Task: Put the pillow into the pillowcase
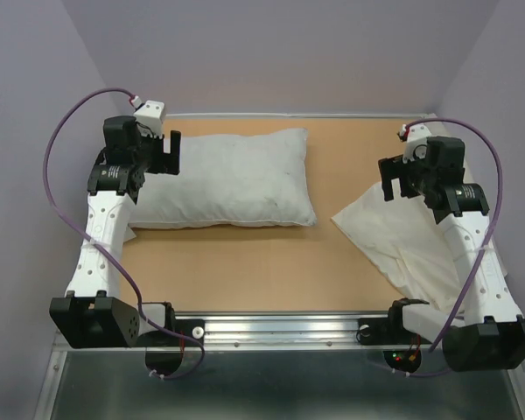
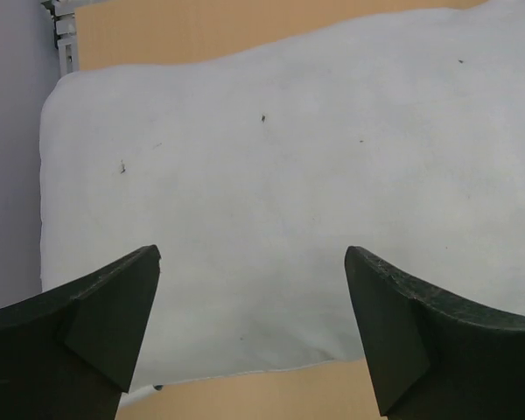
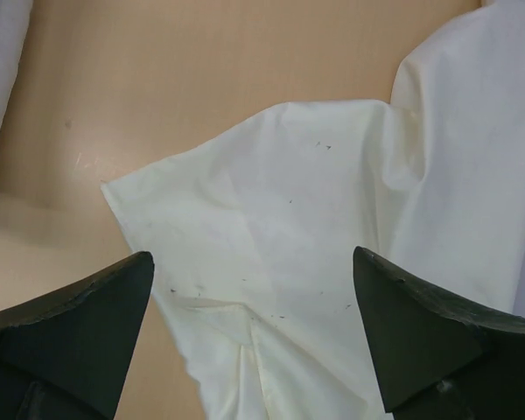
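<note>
1. The pillow [image 1: 227, 179] lies on the table [image 1: 245, 262], left of centre.
2. The pillowcase [image 1: 394, 245] lies wrinkled at the right, apart from it.
3. Left gripper [image 1: 170, 150]: above the pillow's left end, jaws apart, empty.
4. Right gripper [image 1: 394, 180]: above the pillowcase, jaws apart, empty.

Pillow [image 1: 223, 179] and pillowcase [image 1: 394, 241] on table [image 1: 245, 262]
</note>
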`<state>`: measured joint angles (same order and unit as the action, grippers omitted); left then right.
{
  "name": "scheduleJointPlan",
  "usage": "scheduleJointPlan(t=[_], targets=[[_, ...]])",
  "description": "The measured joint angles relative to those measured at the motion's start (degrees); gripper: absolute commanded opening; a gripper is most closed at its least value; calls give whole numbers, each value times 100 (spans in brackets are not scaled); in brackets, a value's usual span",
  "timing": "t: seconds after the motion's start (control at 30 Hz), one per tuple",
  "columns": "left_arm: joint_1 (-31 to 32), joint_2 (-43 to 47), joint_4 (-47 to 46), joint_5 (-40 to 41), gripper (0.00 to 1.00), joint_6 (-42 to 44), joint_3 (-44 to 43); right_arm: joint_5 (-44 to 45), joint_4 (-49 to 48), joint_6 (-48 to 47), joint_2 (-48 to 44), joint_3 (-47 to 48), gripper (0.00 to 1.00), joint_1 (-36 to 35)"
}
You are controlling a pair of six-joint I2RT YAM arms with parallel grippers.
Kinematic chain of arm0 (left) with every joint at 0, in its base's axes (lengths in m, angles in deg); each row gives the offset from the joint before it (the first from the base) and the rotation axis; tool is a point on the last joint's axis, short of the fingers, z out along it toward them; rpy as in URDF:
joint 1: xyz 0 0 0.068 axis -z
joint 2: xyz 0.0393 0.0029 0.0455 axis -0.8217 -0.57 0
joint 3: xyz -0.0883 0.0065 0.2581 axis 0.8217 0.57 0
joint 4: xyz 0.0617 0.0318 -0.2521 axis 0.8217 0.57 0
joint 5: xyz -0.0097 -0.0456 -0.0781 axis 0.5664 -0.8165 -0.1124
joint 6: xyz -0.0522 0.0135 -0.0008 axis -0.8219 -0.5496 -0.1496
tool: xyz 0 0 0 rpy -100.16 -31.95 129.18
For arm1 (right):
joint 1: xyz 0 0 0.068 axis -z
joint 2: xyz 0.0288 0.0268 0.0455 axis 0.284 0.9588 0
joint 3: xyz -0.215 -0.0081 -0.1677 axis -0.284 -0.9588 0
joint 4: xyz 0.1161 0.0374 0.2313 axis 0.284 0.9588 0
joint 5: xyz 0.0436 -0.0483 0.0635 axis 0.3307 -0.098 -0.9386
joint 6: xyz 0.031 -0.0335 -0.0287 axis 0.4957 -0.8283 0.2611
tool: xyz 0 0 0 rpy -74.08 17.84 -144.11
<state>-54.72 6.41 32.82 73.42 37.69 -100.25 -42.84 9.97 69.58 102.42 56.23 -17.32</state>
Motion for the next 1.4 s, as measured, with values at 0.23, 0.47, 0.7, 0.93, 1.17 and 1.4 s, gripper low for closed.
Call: scheduleJointPlan(t=[0.23,0.47,0.7,0.93,1.17,1.4], targets=[[42,-264,382,-542,99,756,-341,-201,251,-205,85,0,100,9],[1038,-1075,791,-1012,99,2481,-1163,-317,463,-243,361,2,100,175],[1851,-2754,1038,-1471,98,3657,-2505,-354,866,-240,1073,33,100,422],[2186,-4450,1397,-1969,96,4312,-3683,-118,1161,-243,1718,44,100,553],[2164,-5038,1447,-2057,87,4710,-3377,232,1204,-243,2881,136,100,649],[1497,-3829,890,-2330,87,4896,-1530,190,896,-197,5012,1102,92,647]])
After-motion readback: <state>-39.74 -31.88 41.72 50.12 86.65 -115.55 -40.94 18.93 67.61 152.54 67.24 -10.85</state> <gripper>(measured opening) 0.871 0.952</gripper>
